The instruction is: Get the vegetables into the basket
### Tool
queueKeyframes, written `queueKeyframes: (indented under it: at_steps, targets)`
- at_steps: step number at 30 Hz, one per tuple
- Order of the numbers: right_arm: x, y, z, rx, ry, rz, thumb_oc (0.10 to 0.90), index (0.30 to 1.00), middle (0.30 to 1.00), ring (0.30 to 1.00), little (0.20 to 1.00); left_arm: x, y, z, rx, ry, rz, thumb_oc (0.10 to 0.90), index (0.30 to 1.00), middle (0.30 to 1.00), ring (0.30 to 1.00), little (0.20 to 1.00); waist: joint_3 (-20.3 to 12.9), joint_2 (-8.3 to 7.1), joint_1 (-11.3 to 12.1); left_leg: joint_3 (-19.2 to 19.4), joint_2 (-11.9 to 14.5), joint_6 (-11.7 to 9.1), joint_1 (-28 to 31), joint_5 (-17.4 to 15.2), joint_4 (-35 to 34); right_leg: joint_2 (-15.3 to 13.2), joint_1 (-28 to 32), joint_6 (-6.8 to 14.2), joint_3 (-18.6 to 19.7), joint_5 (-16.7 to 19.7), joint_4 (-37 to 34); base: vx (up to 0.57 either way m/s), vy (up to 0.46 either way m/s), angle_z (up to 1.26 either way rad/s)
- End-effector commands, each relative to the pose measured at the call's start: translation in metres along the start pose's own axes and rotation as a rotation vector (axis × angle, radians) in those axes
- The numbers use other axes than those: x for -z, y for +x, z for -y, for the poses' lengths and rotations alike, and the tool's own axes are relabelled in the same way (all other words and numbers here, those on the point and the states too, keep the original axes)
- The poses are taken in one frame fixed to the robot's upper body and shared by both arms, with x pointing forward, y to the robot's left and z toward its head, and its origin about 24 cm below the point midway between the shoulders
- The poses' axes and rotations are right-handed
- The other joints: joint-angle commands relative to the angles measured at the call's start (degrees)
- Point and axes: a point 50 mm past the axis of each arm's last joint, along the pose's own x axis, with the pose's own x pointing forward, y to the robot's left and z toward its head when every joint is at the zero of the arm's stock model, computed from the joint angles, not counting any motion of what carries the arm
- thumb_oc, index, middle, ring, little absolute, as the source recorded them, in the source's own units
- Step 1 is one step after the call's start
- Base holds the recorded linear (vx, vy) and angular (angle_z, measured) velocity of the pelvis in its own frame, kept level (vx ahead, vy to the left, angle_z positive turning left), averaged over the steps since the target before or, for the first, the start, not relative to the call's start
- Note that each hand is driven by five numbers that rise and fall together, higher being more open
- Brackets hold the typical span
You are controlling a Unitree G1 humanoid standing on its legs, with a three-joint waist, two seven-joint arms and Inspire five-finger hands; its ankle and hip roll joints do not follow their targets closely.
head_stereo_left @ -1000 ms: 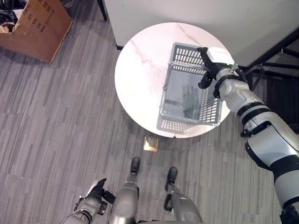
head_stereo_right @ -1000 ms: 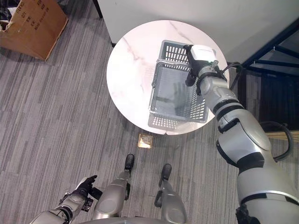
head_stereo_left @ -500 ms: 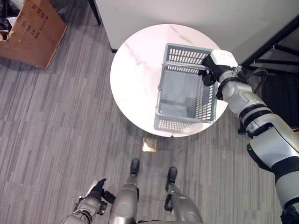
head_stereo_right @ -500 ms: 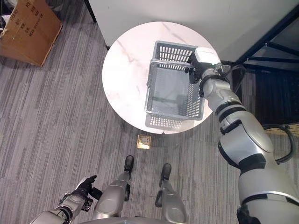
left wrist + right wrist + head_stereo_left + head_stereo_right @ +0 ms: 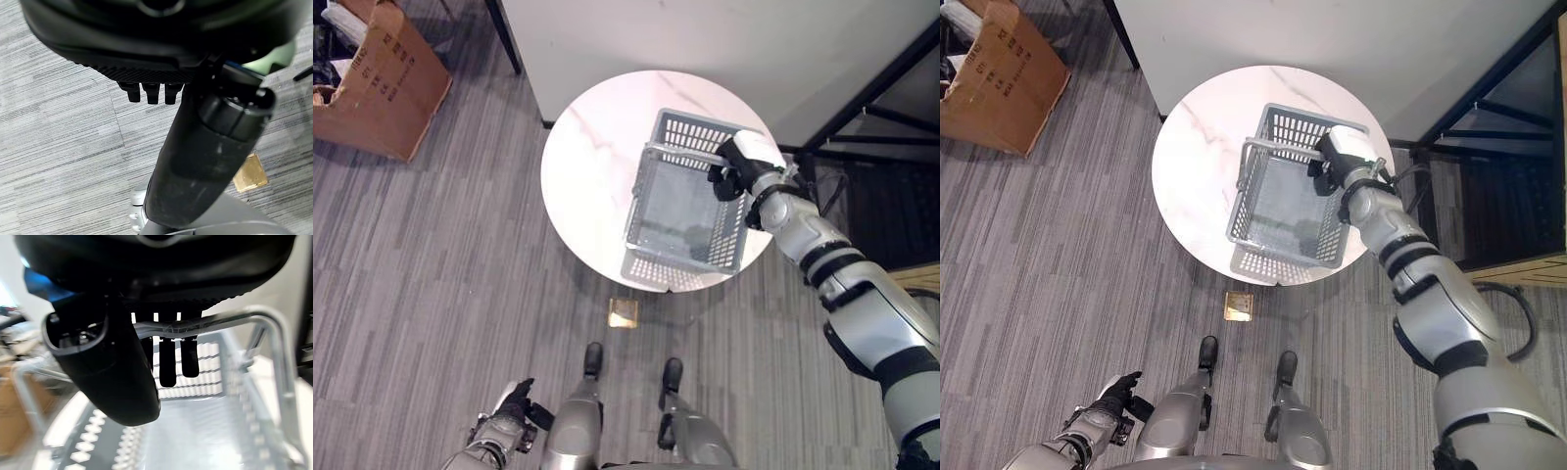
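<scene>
Right hand (image 5: 728,176) – fingers curled round metal handle (image 5: 205,325) – has just taken hold of grey basket (image 5: 680,201) on right part of round table (image 5: 587,176); left hand (image 5: 514,403) low, fingers loosely straight.

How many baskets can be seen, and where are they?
1. The basket stands on the right part of the round table, with the right robot hand curled round its handle.

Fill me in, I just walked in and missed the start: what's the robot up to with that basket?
The robot's right hand is curled round the metal handle of a grey plastic basket, which sits on a round white marble table. The basket looks empty, and I can see no vegetables. Its left hand hangs low by its side above the grey floor, holding nothing.
</scene>
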Motion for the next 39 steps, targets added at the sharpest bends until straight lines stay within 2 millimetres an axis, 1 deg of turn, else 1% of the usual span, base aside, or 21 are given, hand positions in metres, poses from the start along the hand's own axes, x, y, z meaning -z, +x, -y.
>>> queueKeyframes:
  at_steps: [1, 2, 3, 4, 5, 10, 11, 13, 15, 16, 18, 19, 21, 22, 24, 26, 31, 33, 36, 37, 39]
  targets:
    - [-0.033, 0.006, 0.047, 0.162, 0.199, 0.18, 0.4, 0.3, 0.3, 0.3, 0.3, 0.032, -0.005, 0.003, 0.024, 0.077, -0.109, 0.9, 1.0, 1.0, 1.0, 1.0, -4.7, -2.35, -1.6, 1.7, 0.4, 0.0, -0.4, -1.7, 0.0, -2.9, -3.0, 1.4, 3.4, 2.7, 3.9, 0.08, 0.015, -0.2]
    - [-0.037, -0.005, 0.044, 0.14, 0.27, 0.238, 0.4, 0.3, 0.3, 0.3, 0.3, 0.039, -0.006, 0.003, 0.03, 0.081, -0.133, 0.9, 1.0, 1.0, 1.0, 1.0, -5.7, -2.5, -2.6, 2.3, 0.6, 0.0, 0.7, -2.0, 0.0, -2.8, -2.3, 1.5, 3.6, 2.5, 4.0, 0.03, 0.001, -0.18]
    - [-0.036, -0.005, 0.044, 0.14, 0.271, 0.236, 0.4, 0.3, 0.3, 0.3, 0.3, 0.039, -0.007, 0.003, 0.03, 0.083, -0.133, 0.9, 1.0, 1.0, 1.0, 1.0, -5.7, -2.51, -2.5, 2.3, 0.6, 0.0, 0.8, -2.1, 0.0, -2.8, -2.3, 1.5, 3.6, 2.5, 4.0, 0.05, 0.001, -0.18]
    - [-0.038, -0.012, 0.043, 0.125, 0.311, 0.268, 0.4, 0.3, 0.3, 0.3, 0.3, 0.043, -0.008, 0.003, 0.039, 0.095, -0.144, 0.9, 1.0, 1.0, 1.0, 1.0, -6.2, -2.52, -3.1, 2.7, 0.7, 0.0, 1.4, -2.2, 0.0, -2.7, -1.9, 1.5, 3.8, 2.4, 3.9, 0.04, 0.002, -0.2]
    - [-0.041, -0.024, 0.042, 0.106, 0.352, 0.322, 0.4, 0.3, 0.3, 0.3, 0.3, 0.049, -0.009, 0.006, 0.057, 0.103, -0.161, 0.9, 1.0, 1.0, 1.0, 1.0, -7.1, -2.51, -3.8, 3.1, 0.9, -0.1, 2.3, -2.6, 0.0, -2.6, -1.3, 1.5, 4.2, 2.2, 4.0, 0.06, 0.005, -0.19]
    - [-0.044, -0.042, 0.041, 0.062, 0.36, 0.392, 0.4, 0.3, 0.3, 0.3, 0.3, 0.058, -0.012, 0.01, 0.079, 0.114, -0.182, 0.9, 1.0, 1.0, 1.0, 1.0, -8.4, -2.22, -4.6, 3.8, 1.2, -0.1, 3.6, -2.9, 0.0, -2.4, -0.5, 1.6, 4.7, 1.9, 4.0, 0.04, 0.0, -0.2]
    - [-0.046, -0.057, 0.044, 0.033, 0.352, 0.442, 0.4, 0.3, 0.3, 0.3, 0.3, 0.061, -0.014, 0.015, 0.104, 0.112, -0.186, 0.9, 1.0, 1.0, 1.0, 1.0, -9.6, -1.99, -5.5, 4.7, 1.3, -0.2, 4.9, -3.3, 0.0, -2.2, 0.3, 1.6, 5.1, 1.7, 3.8, 0.06, -0.004, -0.21]
    - [-0.046, -0.063, 0.045, 0.022, 0.345, 0.456, 0.4, 0.3, 0.3, 0.3, 0.3, 0.063, -0.014, 0.017, 0.113, 0.113, -0.189, 0.9, 1.0, 1.0, 1.0, 1.0, -10.0, -1.93, -5.8, 5.0, 1.4, -0.2, 5.5, -3.4, 0.0, -2.2, 0.7, 1.7, 5.2, 1.7, 3.8, 0.05, 0.002, -0.07]
    - [-0.046, -0.079, 0.046, -0.005, 0.321, 0.486, 0.4, 0.3, 0.3, 0.3, 0.3, 0.066, -0.016, 0.021, 0.131, 0.12, -0.192, 0.9, 1.0, 1.0, 1.0, 1.0, -10.9, -1.51, -6.7, 5.7, 1.6, -0.3, 6.4, -3.8, 0.0, -2.2, 1.2, 1.8, 5.6, 1.8, 3.7, 0.03, 0.01, -0.19]
    - [-0.045, -0.089, 0.047, -0.009, 0.263, 0.499, 0.4, 0.3, 0.3, 0.3, 0.3, 0.068, -0.017, 0.022, 0.138, 0.116, -0.195, 0.9, 1.0, 1.0, 1.0, 1.0, -11.5, -1.26, -7.5, 6.1, 1.6, -0.3, 6.9, -3.9, 0.0, -2.1, 1.4, 1.8, 6.1, 1.8, 3.6, 0.02, 0.007, -0.17]
    - [-0.044, -0.1, 0.053, -0.009, 0.106, 0.512, 0.4, 0.3, 0.3, 0.3, 0.3, 0.069, -0.017, 0.021, 0.136, 0.117, -0.195, 0.9, 1.0, 1.0, 1.0, 1.0, -11.9, -1.08, -8.1, 6.4, 1.7, -0.3, 7.2, -4.1, 0.0, -2.1, 1.5, 1.9, 6.3, 1.8, 3.4, 0.0, 0.002, -0.04]
    - [-0.044, -0.1, 0.053, -0.009, 0.106, 0.51, 0.4, 0.3, 0.3, 0.3, 0.3, 0.069, -0.017, 0.021, 0.137, 0.119, -0.194, 0.9, 1.0, 1.0, 1.0, 1.0, -11.9, -1.05, -8.0, 6.4, 1.7, -0.3, 7.2, -4.1, 0.0, -2.1, 1.5, 1.9, 6.3, 1.8, 3.4, 0.01, 0.009, -0.12]
    - [-0.035, -0.113, 0.05, -0.024, -0.016, 0.484, 0.4, 0.3, 0.3, 0.3, 0.3, 0.071, -0.018, 0.025, 0.151, 0.132, -0.193, 0.9, 1.0, 1.0, 1.0, 1.0, -12.3, -0.86, -9.3, 7.1, 1.7, -0.2, 7.7, -4.4, 0.0, -2.2, 1.4, 2.1, 7.0, 2.1, 3.5, 0.02, 0.023, -0.19]
    - [-0.032, -0.116, 0.052, -0.027, -0.094, 0.474, 0.4, 0.3, 0.3, 0.3, 0.3, 0.071, -0.018, 0.025, 0.155, 0.138, -0.192, 0.9, 1.0, 1.0, 1.0, 1.0, -12.3, -0.87, -9.5, 7.3, 1.6, -0.2, 7.9, -4.5, 0.0, -2.2, 1.4, 2.2, 7.2, 2.1, 3.6, 0.01, 0.02, -0.12]
    - [-0.029, -0.119, 0.053, -0.02, -0.137, 0.461, 0.4, 0.3, 0.3, 0.3, 0.3, 0.071, -0.018, 0.025, 0.156, 0.142, -0.191, 0.9, 1.0, 1.0, 1.0, 1.0, -12.4, -0.75, -9.6, 7.5, 1.6, -0.1, 8.1, -4.7, 0.0, -2.2, 1.4, 2.3, 7.3, 2.1, 3.6, 0.01, 0.019, -0.08]
    - [-0.018, -0.122, 0.051, -0.011, -0.224, 0.416, 0.4, 0.3, 0.3, 0.3, 0.3, 0.071, -0.019, 0.028, 0.161, 0.144, -0.184, 0.9, 1.0, 1.0, 1.0, 1.0, -12.5, -0.61, -10.1, 7.8, 1.4, 0.0, 8.5, -4.9, 0.0, -2.4, 1.4, 2.5, 7.6, 2.1, 3.8, 0.01, 0.038, -0.1]
    - [0.002, -0.127, 0.042, -0.011, -0.301, 0.329, 0.4, 0.3, 0.3, 0.3, 0.3, 0.073, -0.019, 0.028, 0.164, 0.153, -0.184, 0.9, 1.0, 1.0, 1.0, 1.0, -12.3, -0.54, -10.9, 8.1, 0.8, 0.7, 8.9, -5.5, 0.0, -2.8, 1.1, 2.9, 8.3, 2.0, 4.8, 0.01, 0.052, -0.07]
    - [0.015, -0.132, 0.035, -0.026, -0.278, 0.268, 0.4, 0.3, 0.3, 0.3, 0.3, 0.074, -0.02, 0.028, 0.162, 0.144, -0.189, 0.9, 1.0, 1.0, 1.0, 1.0, -12.0, -0.75, -11.5, 8.4, 0.2, 1.2, 9.3, -6.0, 0.2, -3.1, 0.9, 3.3, 8.7, 1.8, 5.9, 0.01, 0.095, -0.04]
    - [0.022, -0.138, 0.032, -0.031, -0.275, 0.235, 0.4, 0.3, 0.3, 0.3, 0.3, 0.075, -0.02, 0.027, 0.161, 0.15, -0.188, 0.9, 1.0, 1.0, 1.0, 1.0, -11.7, -0.96, -11.6, 8.6, -0.2, 1.6, 9.7, -6.4, 0.4, -3.4, 0.7, 3.6, 9.1, 1.6, 7.0, 0.0, 0.069, -0.01]
    - [0.034, -0.144, 0.027, -0.041, -0.25, 0.183, 0.4, 0.3, 0.3, 0.3, 0.3, 0.073, -0.019, 0.027, 0.162, 0.168, -0.177, 0.9, 1.0, 1.0, 1.0, 1.0, -11.5, -1.23, -12.1, 8.8, -0.6, 1.9, 9.9, -6.7, 0.7, -3.7, 0.3, 4.0, 9.4, 1.9, 8.3, 0.0, 0.11, -0.07]
    - [0.041, -0.15, 0.022, -0.051, -0.236, 0.147, 0.4, 0.3, 0.3, 0.3, 0.3, 0.071, -0.019, 0.026, 0.162, 0.18, -0.17, 0.9, 1.0, 1.0, 1.0, 1.0, -11.2, -1.44, -12.8, 9.1, -1.0, 2.1, 9.8, -6.9, 1.0, -4.1, 0.0, 4.5, 9.9, 3.0, 8.8, -0.02, 0.104, -0.05]
